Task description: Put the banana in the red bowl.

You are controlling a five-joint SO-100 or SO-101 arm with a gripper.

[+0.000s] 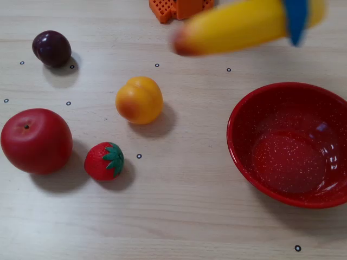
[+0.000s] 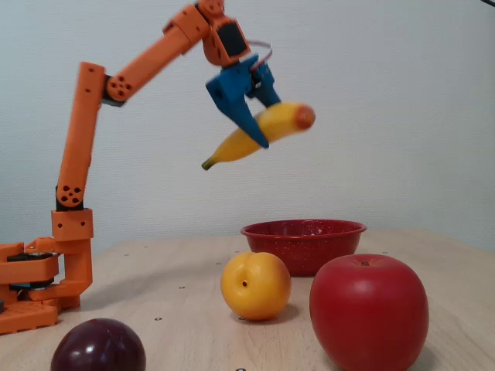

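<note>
The work surface is a pale wood-grain table [image 1: 195, 216] marked with small black ring dots, set against a plain light wall [image 2: 402, 93] in a fixed view. The orange arm [image 2: 77, 154] rises from its base at the left of that view and reaches over the table, ending in a blue gripper [image 2: 259, 131]. The gripper is clenched around the banana [image 2: 267, 127], which hangs in the air, well above the table and touching nothing else. In that view the banana is tilted, with its dark stem tip low at the left and its orange-red blunt end high at the right. In a fixed view from above, the banana [image 1: 238, 27] appears blurred along the top edge, with the blue gripper finger [image 1: 296, 19] crossing it near its right end and the reddish blunt end pointing left. The red bowl [image 1: 244, 157] stands upright on the table at the right of that view, white-speckled inside and holding nothing; the banana lies above and to the upper left of it in the picture. To the left of the bowl, apart from one another, are a peach [image 1: 139, 99], a strawberry [image 1: 104, 161], an apple [image 1: 36, 141] and a dark plum [image 1: 51, 48]. Part of the orange arm base [image 1: 179, 8] shows at the top edge.
</note>
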